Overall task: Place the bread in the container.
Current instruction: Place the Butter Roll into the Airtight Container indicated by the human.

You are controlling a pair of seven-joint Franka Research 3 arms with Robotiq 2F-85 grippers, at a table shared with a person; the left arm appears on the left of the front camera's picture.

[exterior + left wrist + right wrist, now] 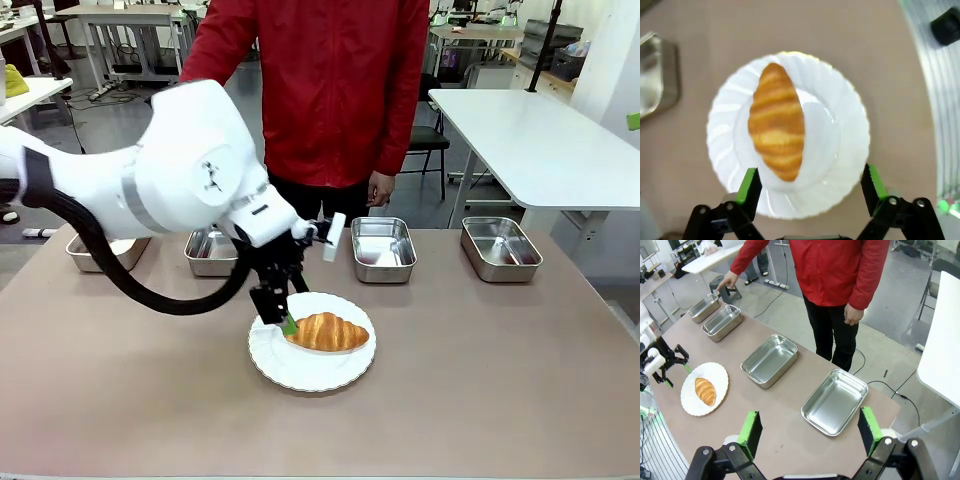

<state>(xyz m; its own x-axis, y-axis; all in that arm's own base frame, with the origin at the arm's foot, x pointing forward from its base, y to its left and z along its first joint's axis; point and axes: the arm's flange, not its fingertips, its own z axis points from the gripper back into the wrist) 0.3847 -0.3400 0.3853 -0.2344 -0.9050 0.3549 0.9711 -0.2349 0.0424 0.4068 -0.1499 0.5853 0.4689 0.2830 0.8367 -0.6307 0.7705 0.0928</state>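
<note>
The white left arm covers part of the two shiny steel rectangular trays beyond the round white scalloped plate on the robot's left; most of both shows in the front view. Of the left gripper, one green pad shows there and the other is hidden behind its black body. That pad does not touch the bread.

Two more steel trays of the same kind stand beyond the plate to the right, fully in sight. Which of the four is the container cannot be told. A person in a red jacket stands behind the trays; in the right wrist view one hand reaches down past the leftmost tray.

The golden-brown ridged croissant lies on the plate. In the left wrist view the left gripper's fingers are spread wide over the plate's near rim, holding nothing. The croissant lies mostly beyond them, its near tip between the pads, closer to the picture-left one. The right gripper hangs high over the table, fingers apart and holding nothing, well away from the plate.
</note>
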